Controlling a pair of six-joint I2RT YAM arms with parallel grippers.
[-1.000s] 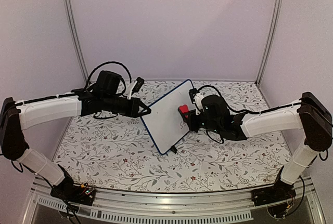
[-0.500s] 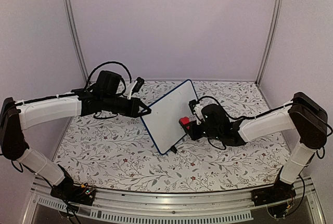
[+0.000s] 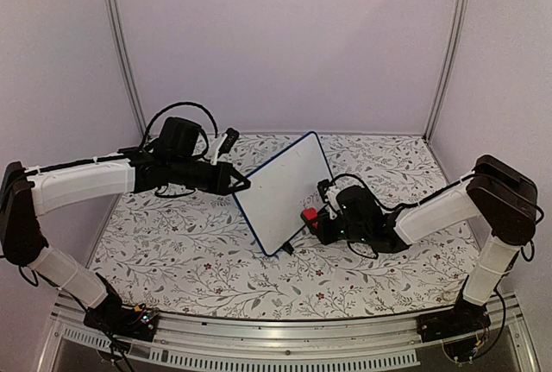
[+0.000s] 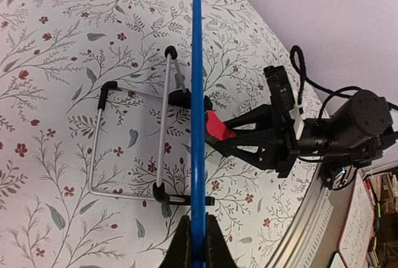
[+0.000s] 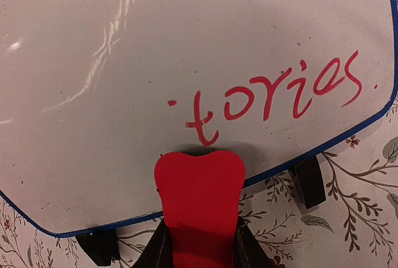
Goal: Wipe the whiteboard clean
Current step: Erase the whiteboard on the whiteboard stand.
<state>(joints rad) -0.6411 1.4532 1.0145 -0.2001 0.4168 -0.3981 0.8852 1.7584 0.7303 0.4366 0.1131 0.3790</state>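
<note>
Here the left gripper [image 4: 198, 242] has its 2 jaws clamped together on the thin blue rim of the whiteboard [image 3: 283, 192]. From the left wrist the board is seen edge-on, a single blue line running straight out ahead from between the jaws. To the left of that line, ahead of the jaws, a bent wire stand [image 4: 127, 156] with black tips lies on the floral table cloth [image 3: 172, 251]. At the rim, its 2 black ends sit right against the board.

The board stands on its long lower edge, leaning, with its white face turned toward the right arm. The right gripper [image 5: 202, 240] has its 2 jaws closed on a red eraser [image 5: 199, 187]. The eraser sticks out forward from between them, and its far end touches the board's face low down, close to the bottom rim.

Just beyond the eraser's tip, ahead of the right jaws and running off to their right, is red handwriting [image 5: 273, 91] reading "tories". Its first letter sits almost on the eraser's edge, and a small red dot sits to the left of that letter. The rest of the face ahead of the jaws is glossy and bare, with light glare toward the upper left.

Below the bottom rim, 2 black clip feet [image 5: 308, 182] show, 1 on each side of the right jaws, resting on the cloth. From above, the 2 grippers face each other with the board between them.
</note>
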